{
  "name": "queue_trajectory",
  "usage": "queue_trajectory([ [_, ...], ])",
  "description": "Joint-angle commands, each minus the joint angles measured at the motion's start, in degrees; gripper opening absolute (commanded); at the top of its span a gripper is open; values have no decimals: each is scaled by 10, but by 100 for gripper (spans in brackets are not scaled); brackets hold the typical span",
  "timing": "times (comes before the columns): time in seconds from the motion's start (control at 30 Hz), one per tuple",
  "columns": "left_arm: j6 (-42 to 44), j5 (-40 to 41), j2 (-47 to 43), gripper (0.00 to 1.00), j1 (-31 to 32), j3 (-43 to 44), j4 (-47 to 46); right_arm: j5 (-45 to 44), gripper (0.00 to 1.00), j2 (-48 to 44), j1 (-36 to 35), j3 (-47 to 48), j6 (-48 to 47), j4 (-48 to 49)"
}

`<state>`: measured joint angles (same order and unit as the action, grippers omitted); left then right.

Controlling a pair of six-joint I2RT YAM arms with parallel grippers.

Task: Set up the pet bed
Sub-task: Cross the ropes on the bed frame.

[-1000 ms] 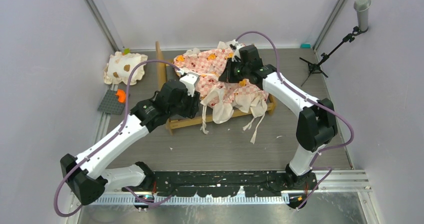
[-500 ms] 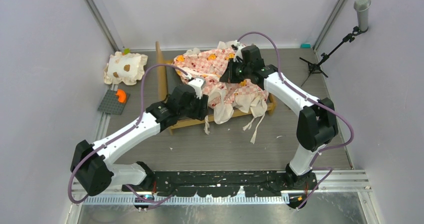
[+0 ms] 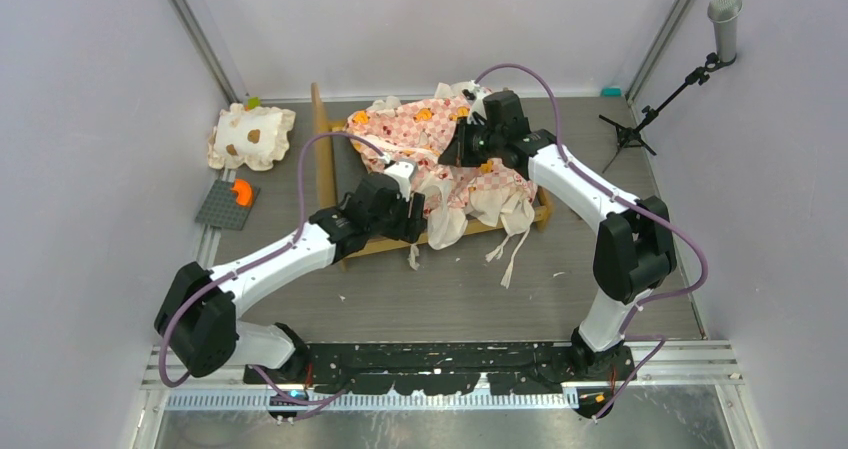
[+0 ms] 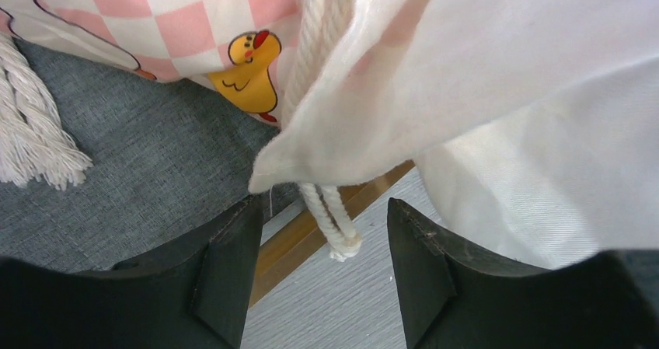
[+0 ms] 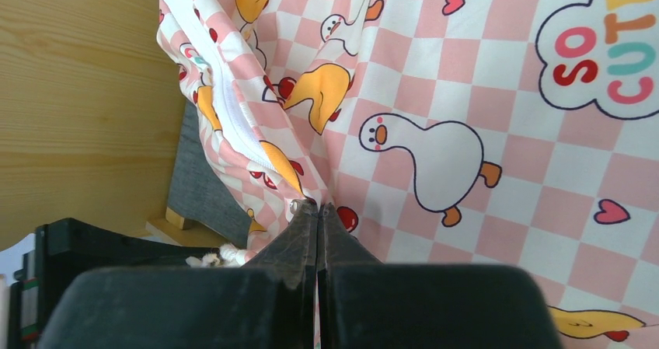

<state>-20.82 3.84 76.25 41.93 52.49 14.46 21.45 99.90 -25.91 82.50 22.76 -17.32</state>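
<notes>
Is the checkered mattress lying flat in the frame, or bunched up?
Bunched. The mattress lies rumpled across the bed frame, cream ruffles spilling over its near rail.

Pale lilac walls close the scene on the left [image 3: 90,119], back [image 3: 430,19] and right [image 3: 780,169]. Two slanted metal posts stand in the back corners, one at upper left [image 3: 195,29], one at upper right [image 3: 660,29]. The grey wood-grain table [image 3: 450,289] fills the middle of the frame. A metal rail [image 3: 205,254] runs along its left edge, and a black strip [image 3: 450,364] lies across its near edge above a brushed metal sheet [image 3: 450,431] at the bottom. At upper right a grey microphone [image 3: 724,24] sits on a black tripod [image 3: 630,129] by the right wall, near a small teal thing [image 3: 610,91] at the back edge. The light is soft and even.
</notes>
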Motion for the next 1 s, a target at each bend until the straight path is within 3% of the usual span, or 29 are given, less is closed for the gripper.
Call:
queue_trajectory([
  [0.0,-12,-3,7,61,-9,-19,-57,12,1,-10,5,1,1,20],
  [0.27,-21,-57,6,53,-27,-48,-108,15,1,-8,4,-1,2,21],
  [0.73,-68,-145,-17,31,-79,-92,-173,19,1,-2,5,-2,3,21],
  [0.97,-61,-159,-36,3,-80,-71,-155,19,1,-3,4,-4,1,21],
])
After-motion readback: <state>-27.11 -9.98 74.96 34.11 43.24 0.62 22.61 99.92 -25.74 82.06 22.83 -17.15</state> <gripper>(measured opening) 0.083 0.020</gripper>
